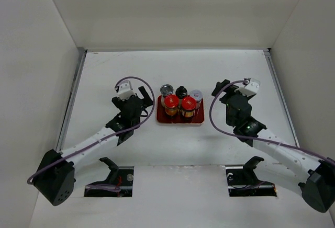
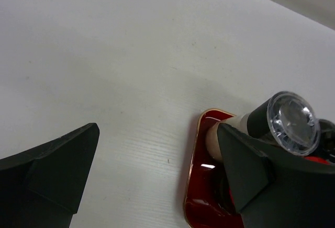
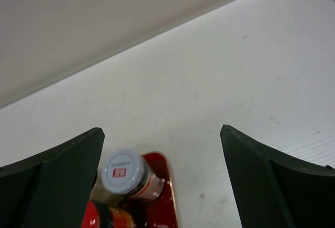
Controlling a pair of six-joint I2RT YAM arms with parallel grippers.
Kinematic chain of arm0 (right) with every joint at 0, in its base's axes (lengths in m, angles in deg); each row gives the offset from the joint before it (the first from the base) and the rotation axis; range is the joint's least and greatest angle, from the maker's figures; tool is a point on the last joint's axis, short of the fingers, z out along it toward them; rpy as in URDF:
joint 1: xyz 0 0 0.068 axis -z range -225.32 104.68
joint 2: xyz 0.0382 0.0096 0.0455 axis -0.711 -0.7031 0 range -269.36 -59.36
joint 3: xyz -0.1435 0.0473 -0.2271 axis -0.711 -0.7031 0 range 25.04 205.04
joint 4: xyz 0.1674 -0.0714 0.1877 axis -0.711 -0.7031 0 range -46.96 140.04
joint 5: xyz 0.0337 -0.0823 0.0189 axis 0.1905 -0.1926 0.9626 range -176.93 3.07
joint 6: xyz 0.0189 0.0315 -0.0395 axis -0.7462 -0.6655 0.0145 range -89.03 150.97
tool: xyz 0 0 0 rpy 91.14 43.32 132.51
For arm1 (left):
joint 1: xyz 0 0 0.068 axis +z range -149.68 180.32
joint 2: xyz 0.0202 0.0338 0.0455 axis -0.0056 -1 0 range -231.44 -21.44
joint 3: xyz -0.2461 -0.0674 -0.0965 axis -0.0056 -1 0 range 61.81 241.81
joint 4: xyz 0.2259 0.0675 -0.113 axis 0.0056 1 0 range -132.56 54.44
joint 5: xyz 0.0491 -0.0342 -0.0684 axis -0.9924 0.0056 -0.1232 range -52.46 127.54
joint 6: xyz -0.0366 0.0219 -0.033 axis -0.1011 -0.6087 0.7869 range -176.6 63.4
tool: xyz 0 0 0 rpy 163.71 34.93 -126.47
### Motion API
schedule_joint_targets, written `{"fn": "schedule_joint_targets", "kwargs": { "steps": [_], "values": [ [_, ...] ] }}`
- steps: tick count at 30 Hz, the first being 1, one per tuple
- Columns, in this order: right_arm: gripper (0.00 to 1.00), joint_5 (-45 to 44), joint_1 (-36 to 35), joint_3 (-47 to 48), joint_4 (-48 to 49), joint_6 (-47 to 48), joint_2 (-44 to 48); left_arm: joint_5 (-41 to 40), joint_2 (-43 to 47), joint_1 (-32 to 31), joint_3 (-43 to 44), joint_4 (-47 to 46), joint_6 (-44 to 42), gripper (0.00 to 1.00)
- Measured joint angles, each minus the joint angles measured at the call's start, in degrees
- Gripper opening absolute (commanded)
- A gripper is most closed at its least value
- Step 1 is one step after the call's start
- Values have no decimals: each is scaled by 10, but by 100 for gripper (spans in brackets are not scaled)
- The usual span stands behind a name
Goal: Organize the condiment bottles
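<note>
Five condiment bottles stand together on a dark-red tray (image 1: 180,122). At the back are a silver-lidded jar (image 1: 166,90), a slim black-topped bottle (image 1: 181,91) and a grey-lidded jar (image 1: 196,95). In front are two red-capped jars (image 1: 171,101) (image 1: 188,103). My left gripper (image 1: 140,101) is open and empty just left of the tray. In the left wrist view (image 2: 157,134) the silver-lidded jar (image 2: 292,121) sits past its right finger. My right gripper (image 1: 220,89) is open and empty right of the tray. In the right wrist view (image 3: 161,131) the grey-lidded jar (image 3: 123,173) is near its left finger.
White walls enclose the table on the left, back and right. The tray's gold-edged rim (image 2: 196,186) shows in the left wrist view, and its far corner (image 3: 166,196) in the right wrist view. Two dark stands (image 1: 112,169) (image 1: 250,169) sit at the near edge.
</note>
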Motion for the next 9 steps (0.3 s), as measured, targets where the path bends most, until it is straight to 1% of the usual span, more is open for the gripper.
{"fn": "schedule_joint_targets", "kwargs": {
  "steps": [5, 9],
  "values": [
    [100, -5, 68, -28, 38, -9, -3, 6, 67, 6, 21, 48, 0, 100],
    [100, -7, 73, -58, 46, -20, -24, 7, 82, 2, 37, 78, 0, 100]
  ]
}}
